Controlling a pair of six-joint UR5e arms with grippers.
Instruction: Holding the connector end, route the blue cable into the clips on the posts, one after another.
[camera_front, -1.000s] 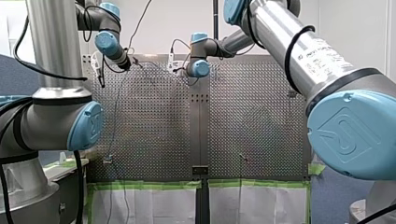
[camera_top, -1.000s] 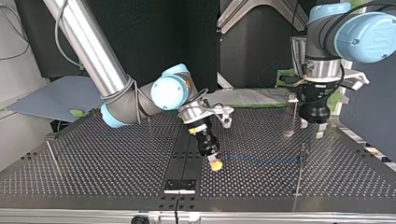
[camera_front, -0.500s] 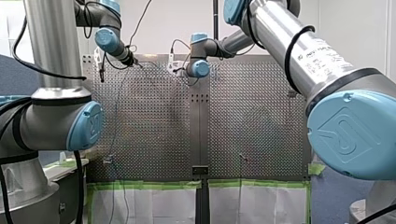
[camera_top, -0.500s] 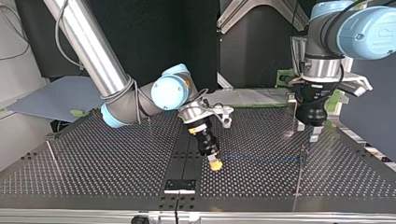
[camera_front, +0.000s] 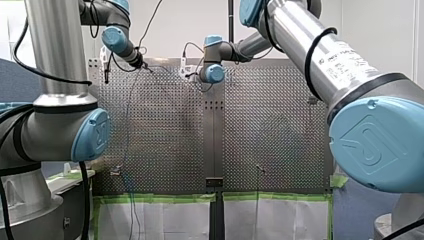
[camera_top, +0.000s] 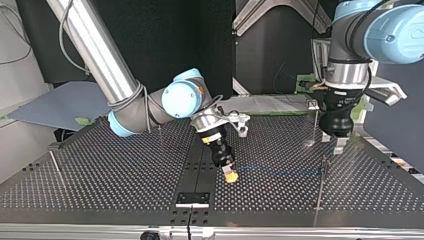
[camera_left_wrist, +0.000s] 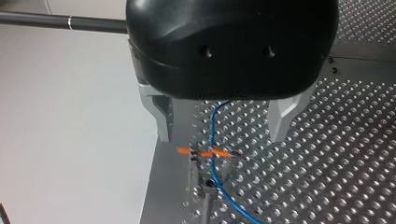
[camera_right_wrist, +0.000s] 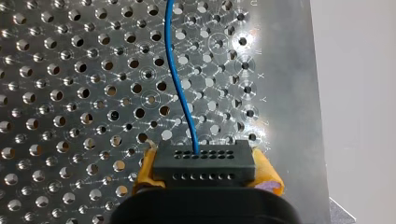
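not much to read here. in the right wrist view, letters x and y are engraved along the table (camera_right_wrist: 286, 93) edge beside the holes. my right arm's blue joint cap (camera_front: 372, 145) carries an embossed logo, and the label (camera_front: 345, 57) on its tube is too small to read.

In the left wrist view the thin blue cable (camera_left_wrist: 211, 128) goes up behind the black body of my left gripper (camera_left_wrist: 221, 137). The black rectangular connector block (camera_right_wrist: 204, 161) sits between the yellow pads (camera_right_wrist: 267, 174) of my right gripper (camera_right_wrist: 206, 171).
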